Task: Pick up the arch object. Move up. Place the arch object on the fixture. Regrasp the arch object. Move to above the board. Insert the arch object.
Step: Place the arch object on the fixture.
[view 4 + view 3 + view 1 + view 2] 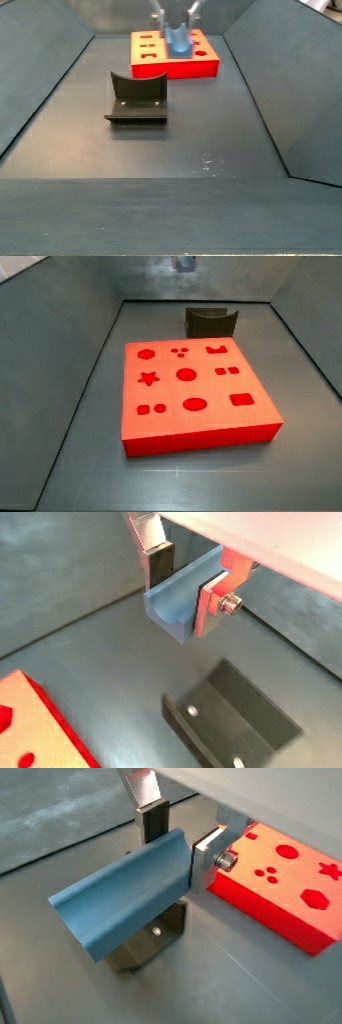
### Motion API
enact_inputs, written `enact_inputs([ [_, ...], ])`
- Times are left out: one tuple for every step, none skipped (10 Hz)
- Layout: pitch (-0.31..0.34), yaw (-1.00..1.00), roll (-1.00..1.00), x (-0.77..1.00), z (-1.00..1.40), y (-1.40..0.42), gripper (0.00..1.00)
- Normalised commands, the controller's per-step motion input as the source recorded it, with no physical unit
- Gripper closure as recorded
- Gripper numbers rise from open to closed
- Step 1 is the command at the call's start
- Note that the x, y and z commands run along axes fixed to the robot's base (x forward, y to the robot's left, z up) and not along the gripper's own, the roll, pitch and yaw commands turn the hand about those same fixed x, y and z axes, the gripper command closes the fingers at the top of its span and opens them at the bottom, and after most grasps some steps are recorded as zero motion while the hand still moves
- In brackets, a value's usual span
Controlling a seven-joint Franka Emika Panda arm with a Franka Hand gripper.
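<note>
We held the arch object [127, 903] clamped between the two fingers of the gripper [187, 584], raised clear of the floor and above the fixture [230, 717], which stood just beside the far edge of the board [194, 391]. In our judgement the chief risk was a misaligned descent: a piece tilted in the grip could catch the fixture's notched top edge, slip between the pads, and fall beside the fixture.

Board [201, 421]: recessed shapes only, no lettering.
Fixture [136, 98]: unmarked.
Arch object [127, 898]: unmarked.
Gripper [186, 584]: no readable label.
</note>
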Motion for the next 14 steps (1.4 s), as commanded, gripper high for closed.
enact_inputs([
  [-0.026, -0.15, -0.12, 1.0, -0.08, 0.08, 1.0],
  [-0.007, -0.08, -0.1, 1.0, -0.07, 0.07, 1.0],
  [0.013, -0.06, -0.08, 0.86, -0.05, 0.06, 1.0],
  [0.035, -0.05, -0.07, 0.72, -0.03, 0.04, 1.0],
  [0.056, -0.04, -0.05, 0.6, -0.02, 0.03, 1.0],
  [0.083, -0.04, -0.04, 0.45, -0.01, 0.02, 1.0],
  [0.101, -0.04, -0.03, 0.35, -0.01, 0.01, 1.0],
  [0.118, -0.04, -0.02, 0.26, -0.01, 0.01, 1.0],
  [0.129, -0.04, -0.01, 0.17, 0.0, 0.01, 1.0],
  [0.04, -0.11, -1.0, 0.05, 0.27, -0.12, 1.0],
  [0.038, -0.11, -1.0, 0.01, 0.27, -0.11, 1.0],
  [0.031, -0.12, -1.0, -0.02, 0.17, -0.01, 1.0],
  [0.024, -0.12, -1.0, -0.01, 0.11, 0.0, 1.0],
  [0.023, -0.12, -1.0, 0.0, 0.08, 0.01, 1.0],
])
